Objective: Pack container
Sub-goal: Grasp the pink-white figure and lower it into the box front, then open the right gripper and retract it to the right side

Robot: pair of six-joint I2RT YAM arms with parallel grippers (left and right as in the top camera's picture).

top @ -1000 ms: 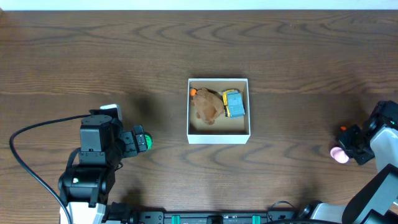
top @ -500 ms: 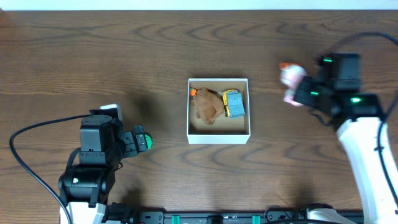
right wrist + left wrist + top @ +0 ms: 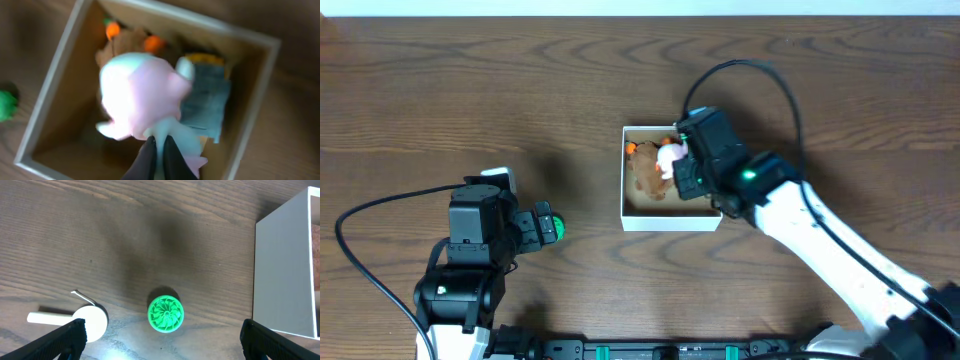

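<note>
Progress: box [image 3: 624,180] sits mid-table and holds a brown toy [image 3: 648,178] and a blue-yellow toy [image 3: 207,100]. Over it the right gripper [image 3: 159,150] is pinched tight on a pink-white toy [image 3: 137,97], not yet released. A green toy [image 3: 165,313] lies outside on the table [image 3: 820,80], well below the widely spread, empty fingers of the left gripper [image 3: 164,339]. Judgement: two packed, third arriving, at least one left. Overhead, the arm [image 3: 820,240] hides the blue-yellow toy; right wrist shows it. Left wrist shows a white object [image 3: 91,321] just beside the green toy; overhead I cannot find it.
</note>
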